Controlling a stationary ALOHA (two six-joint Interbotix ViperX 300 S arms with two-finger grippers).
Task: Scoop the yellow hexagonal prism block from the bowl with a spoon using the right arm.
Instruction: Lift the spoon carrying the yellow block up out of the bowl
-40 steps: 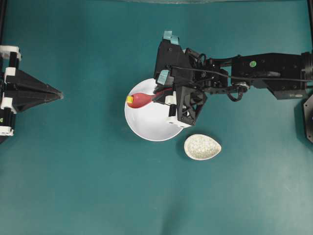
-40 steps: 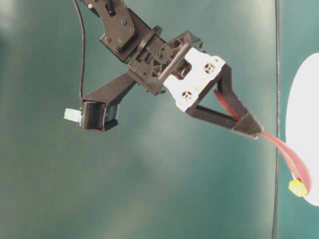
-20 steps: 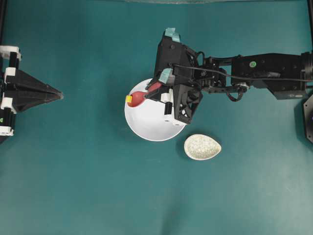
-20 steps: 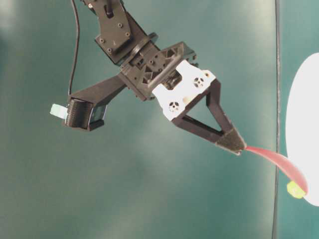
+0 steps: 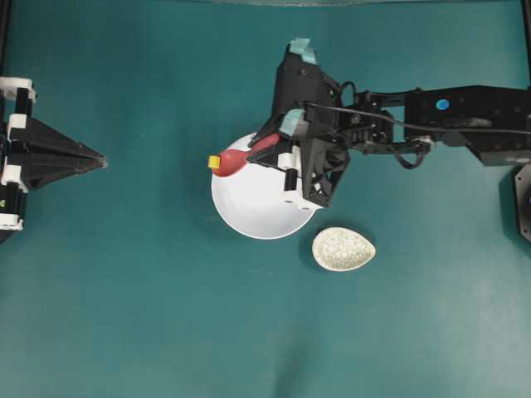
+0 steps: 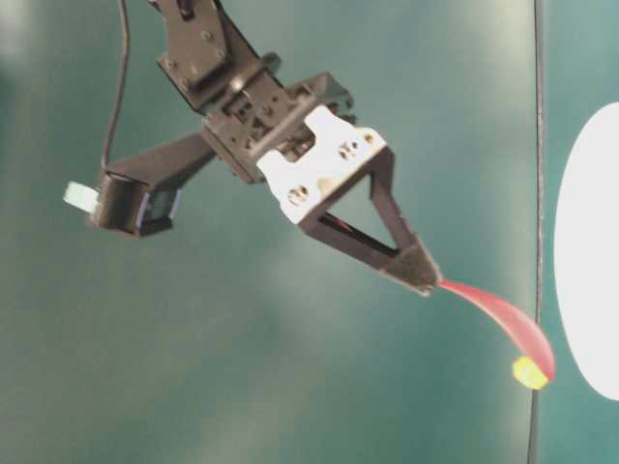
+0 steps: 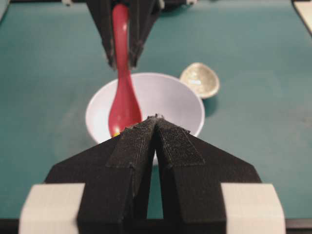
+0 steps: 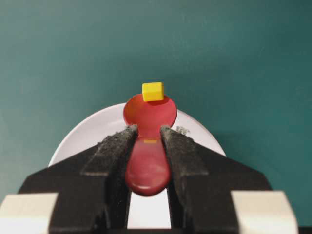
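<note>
Overhead view: the right black pincer with teal tape tags point(image 5: 267, 154) pinches the straight flat handle of the pink-red soup spoon point(image 5: 236, 161) above the upper left part of the large round plain white bowl point(image 5: 253, 207). The tiny bright yellow hexagonal prism block point(image 5: 214, 162) sits on the far tip of the scoop, at the bowl's upper left rim, apart from the pincer tips by the scoop's length. The small speckled egg-shaped spoon rest point(image 5: 343, 249) lies on the teal table point(image 5: 149, 315) just beside the bowl's lower right. The left black pincer point(image 5: 98, 157) hovers well apart at the left edge, its tips pressed together.

Table-level view: the right pincer point(image 6: 418, 278) clamps the spoon point(image 6: 503, 319) handle. The scoop curves away from the tips; the block point(image 6: 528, 372) clings to its end, beside the bowl point(image 6: 588, 251).

Left wrist view: the left pincer point(image 7: 156, 119) is pressed together, holding nothing. Beyond it the spoon point(image 7: 123, 102) hangs over the bowl point(image 7: 180, 100), gripped by the right pincer point(image 7: 122, 58). The spoon rest point(image 7: 201, 80) lies behind the bowl.

Right wrist view: the right pincer point(image 8: 148, 134) squeezes the spoon point(image 8: 149, 114) handle between its pads. The block point(image 8: 153, 91) rests on the scoop's far edge, straight ahead of the tips, over the bowl point(image 8: 97, 129) rim.
</note>
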